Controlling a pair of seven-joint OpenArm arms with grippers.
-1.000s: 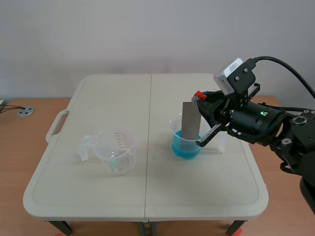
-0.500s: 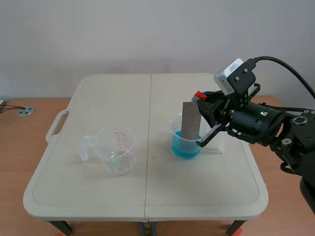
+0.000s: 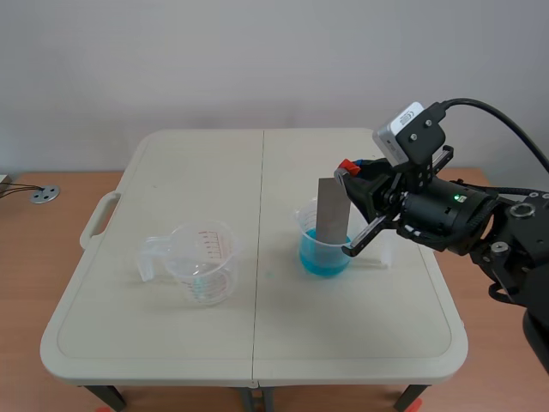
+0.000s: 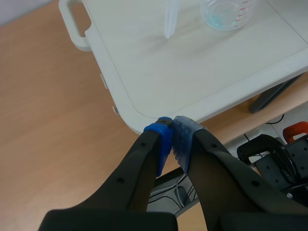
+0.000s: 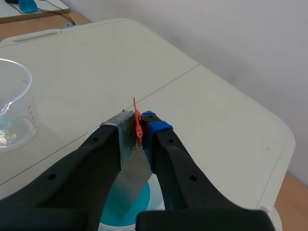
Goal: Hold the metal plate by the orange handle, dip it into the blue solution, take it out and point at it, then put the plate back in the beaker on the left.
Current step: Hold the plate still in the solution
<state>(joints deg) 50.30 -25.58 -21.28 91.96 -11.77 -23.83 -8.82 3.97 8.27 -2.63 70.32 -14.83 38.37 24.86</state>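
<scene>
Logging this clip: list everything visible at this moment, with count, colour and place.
metal plate: 1, grey, upright, lower end inside the beaker of blue solution
orange handle: 1, orange-red, at the plate's top
beaker of blue solution: 1, clear with blue liquid, table's right half
measuring beaker: 1, clear with red markings, faint blue residue at its bottom, table's left half
table: 1, cream, with a side handle
grey disc: 1, with a cable, on the wooden surface left of the table
left tool: 1, black with blue pads, shut on nothing, beyond the table's corner
right tool: 1, black, shut on the metal plate at its handle, above the blue beaker
</scene>
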